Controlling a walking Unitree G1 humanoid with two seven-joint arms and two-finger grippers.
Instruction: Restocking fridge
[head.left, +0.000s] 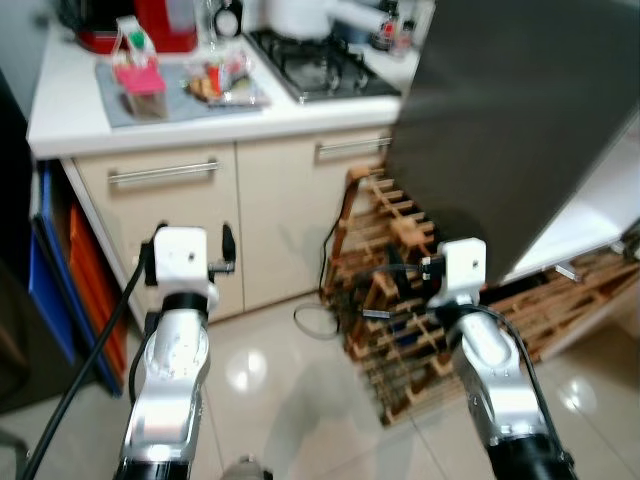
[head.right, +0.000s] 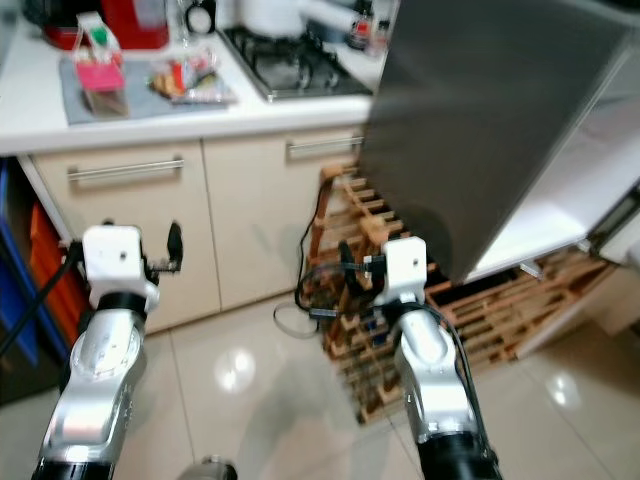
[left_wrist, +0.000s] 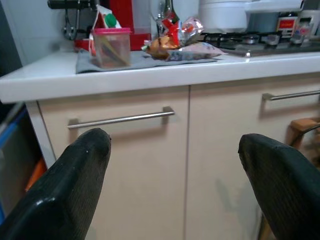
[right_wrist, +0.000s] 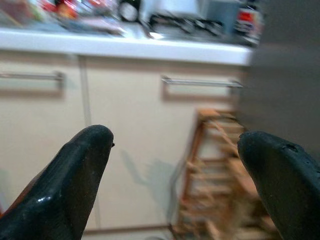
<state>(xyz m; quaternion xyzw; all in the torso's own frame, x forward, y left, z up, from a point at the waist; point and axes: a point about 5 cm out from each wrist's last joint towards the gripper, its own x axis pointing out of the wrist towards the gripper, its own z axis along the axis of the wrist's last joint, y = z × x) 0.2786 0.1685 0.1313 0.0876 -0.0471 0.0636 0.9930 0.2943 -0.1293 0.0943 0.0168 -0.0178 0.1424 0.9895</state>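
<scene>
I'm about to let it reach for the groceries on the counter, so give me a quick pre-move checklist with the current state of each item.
1. Left gripper open and empty: ok.
2. Right gripper open and empty: ok.
3. Pink-lidded container upright on the grey mat: ok.
4. Wrapped food packet on the mat beside it: ok.
5. Grippers level with the countertop: not ok, both face the cabinet doors below.
6. Fridge door open wide enough for loading: cannot tell.

Ahead, cream cabinet doors with steel bar handles (left_wrist: 121, 119) close off the way under the white surface (head.left: 60, 110). The glossy tiled floor (head.left: 270, 370) lies open before them. A wooden slatted rack (head.left: 390, 300) and dark grey fridge door (head.left: 500, 120) block the right side.
</scene>
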